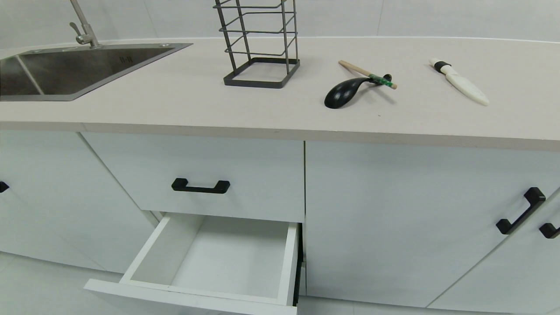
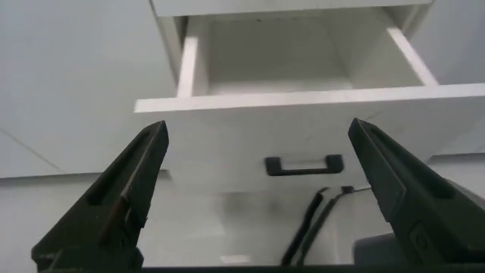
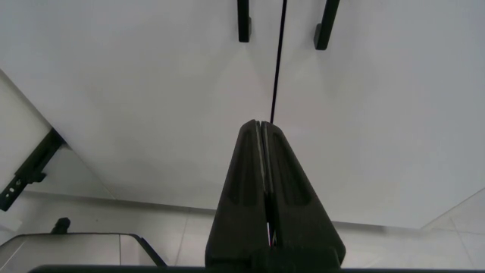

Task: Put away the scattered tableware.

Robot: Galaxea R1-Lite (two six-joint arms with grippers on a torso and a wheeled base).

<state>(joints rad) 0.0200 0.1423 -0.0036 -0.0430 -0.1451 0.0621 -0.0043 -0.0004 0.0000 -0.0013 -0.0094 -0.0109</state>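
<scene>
Found the tableware loose on the counter point(image 1: 183, 103), all of it to the right of the wire rack point(image 1: 261, 52). Saw a black spoon point(image 1: 343, 92) lying with its bowl toward the front edge. Saw a wooden chopstick point(image 1: 366, 74) with a green band crossing the tip of its handle and touching it. Noted a white knife point(image 1: 459, 82) with a black ring near one end, lying slantwise farther right, well apart from the spoon. Saw a steel sink point(image 1: 74, 72) and tap point(image 1: 84, 27) set into the counter at the left.

Below the counter, found the lower drawer point(image 1: 210, 262) pulled out, white inside, under a shut drawer point(image 1: 245, 170) with a black handle point(image 1: 200, 186).

In the left wrist view, saw the left gripper point(image 2: 258, 133) with its fingers spread wide, facing the front of the pulled-out drawer and its pull point(image 2: 303, 164). In the right wrist view, saw the right gripper point(image 3: 261, 129) with its fingers pressed flat together, before white cupboard doors point(image 3: 151, 98) with two black door handles point(image 3: 242, 19) either side of the seam.
</scene>
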